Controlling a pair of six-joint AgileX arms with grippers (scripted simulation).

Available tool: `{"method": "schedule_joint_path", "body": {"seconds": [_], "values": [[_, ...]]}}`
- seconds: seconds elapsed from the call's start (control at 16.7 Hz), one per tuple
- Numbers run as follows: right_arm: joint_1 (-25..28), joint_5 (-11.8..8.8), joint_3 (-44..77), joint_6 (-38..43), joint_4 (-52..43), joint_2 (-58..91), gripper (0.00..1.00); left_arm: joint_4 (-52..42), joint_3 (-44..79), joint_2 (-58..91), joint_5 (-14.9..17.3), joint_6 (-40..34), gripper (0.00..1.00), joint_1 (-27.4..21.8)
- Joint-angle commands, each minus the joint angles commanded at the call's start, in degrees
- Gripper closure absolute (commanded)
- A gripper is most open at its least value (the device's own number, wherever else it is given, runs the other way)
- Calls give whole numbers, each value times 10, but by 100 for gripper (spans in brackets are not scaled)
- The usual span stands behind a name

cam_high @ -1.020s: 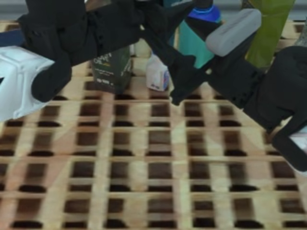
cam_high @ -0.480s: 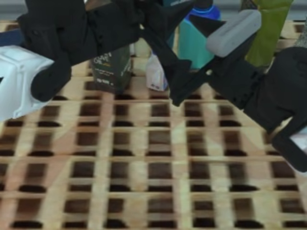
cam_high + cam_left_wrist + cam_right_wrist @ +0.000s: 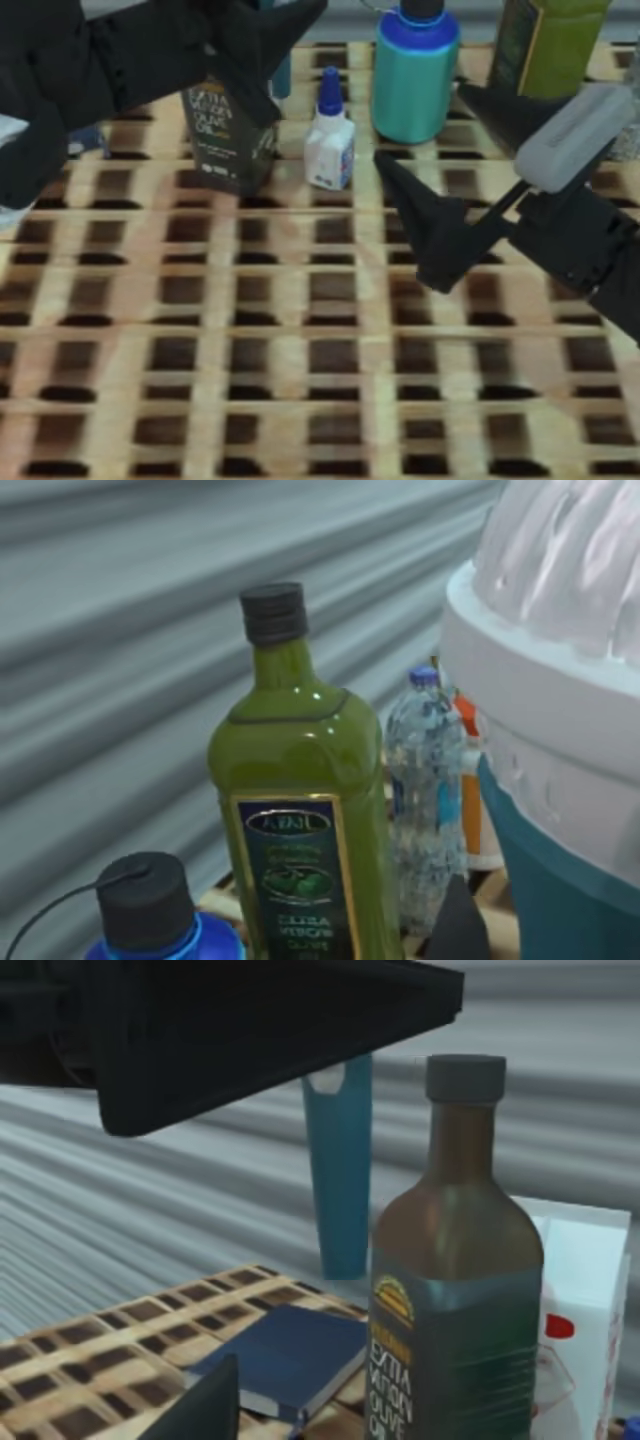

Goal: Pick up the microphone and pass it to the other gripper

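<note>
dark oil bottle (image 3: 230, 135) far edge, left | glue bottle (image 3: 329, 140) beside it | teal flask (image 3: 415, 70) right | green oil bottle (image 3: 550, 40) far-right corner

glue bottle (image 3: 329, 138) between oil bottle (image 3: 229, 135) (left), flask (image 3: 415, 72)

"EXTRA VIRGIN OLIVE OIL" on dark bottle (image 3: 232, 135)

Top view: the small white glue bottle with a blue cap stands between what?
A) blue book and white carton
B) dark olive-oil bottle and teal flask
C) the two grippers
B: the white glue bottle stands upright between the dark olive-oil bottle and the teal flask.
</note>
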Motion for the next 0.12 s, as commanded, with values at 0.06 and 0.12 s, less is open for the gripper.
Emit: {"method": "schedule_joint_path", "body": {"seconds": [0.06,0.12], "values": [[-1,-2,-7,0,2,-7,0,0,-3,-2,4,0,100,5],[-1,-2,-9,0,2,-9,0,-1,-3,-3,5,0,100,7]]}}
